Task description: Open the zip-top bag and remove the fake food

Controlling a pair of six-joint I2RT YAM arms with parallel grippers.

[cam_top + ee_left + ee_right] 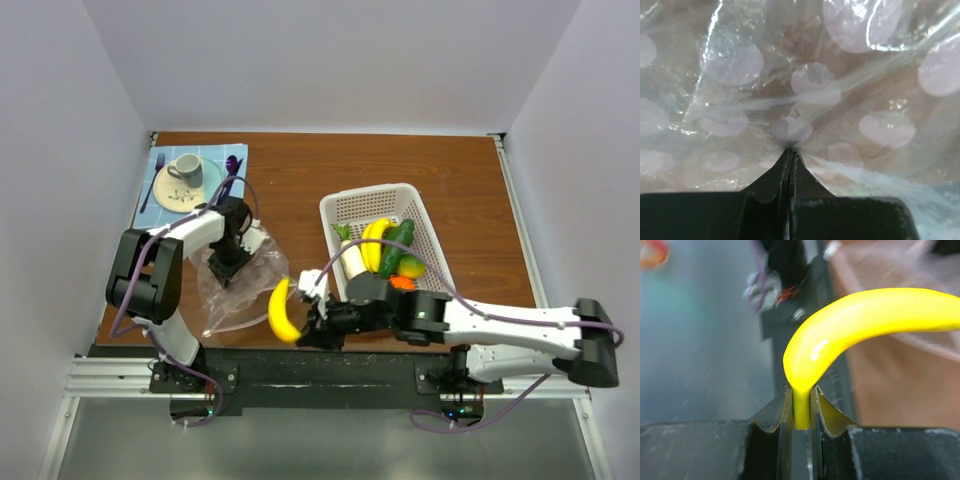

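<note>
The clear zip-top bag (pixel 240 280) lies crumpled on the table's left near side and fills the left wrist view (pixel 805 85). My left gripper (pixel 229 262) is shut on a pinch of the bag's plastic (pixel 790 148). My right gripper (pixel 312 318) is shut on the stem of a yellow banana (pixel 280 312), held off the table near the front edge; the right wrist view shows the banana (pixel 860 325) curving up from the fingers (pixel 775 412). More fake food, a second banana (pixel 374 243), a white piece, a green piece and an orange one, lies in the white basket (pixel 345 205).
A blue placemat (pixel 165 160) at the back left carries a plate with a cup (pixel 186 171), a fork and a purple spoon. The black mounting rail (pixel 300 365) runs along the near edge below the banana.
</note>
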